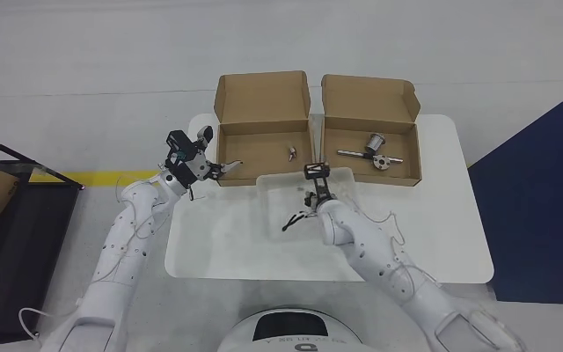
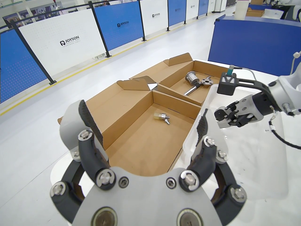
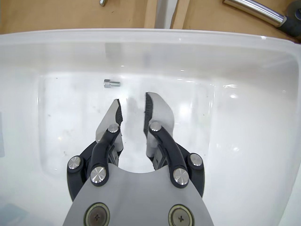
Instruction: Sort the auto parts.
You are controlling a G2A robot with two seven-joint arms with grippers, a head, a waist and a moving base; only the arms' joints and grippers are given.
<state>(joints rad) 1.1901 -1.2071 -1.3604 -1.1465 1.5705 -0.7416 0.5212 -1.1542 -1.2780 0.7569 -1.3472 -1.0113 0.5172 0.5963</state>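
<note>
While the left box and right box line the bench's far edge, the clear tray sits just before them. Angled down inside the tray, the right gripper is released and empty, a small bolt just past its tips. The left gripper, spread wide, hovers at the left box's near-left corner.

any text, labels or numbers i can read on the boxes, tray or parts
Cardboard boxes: none, plain brown inside and on the flaps.
Tray: none.
Bolt, fitting, shaft parts: no marking can be made out; any stamp would be too small to read.
</note>
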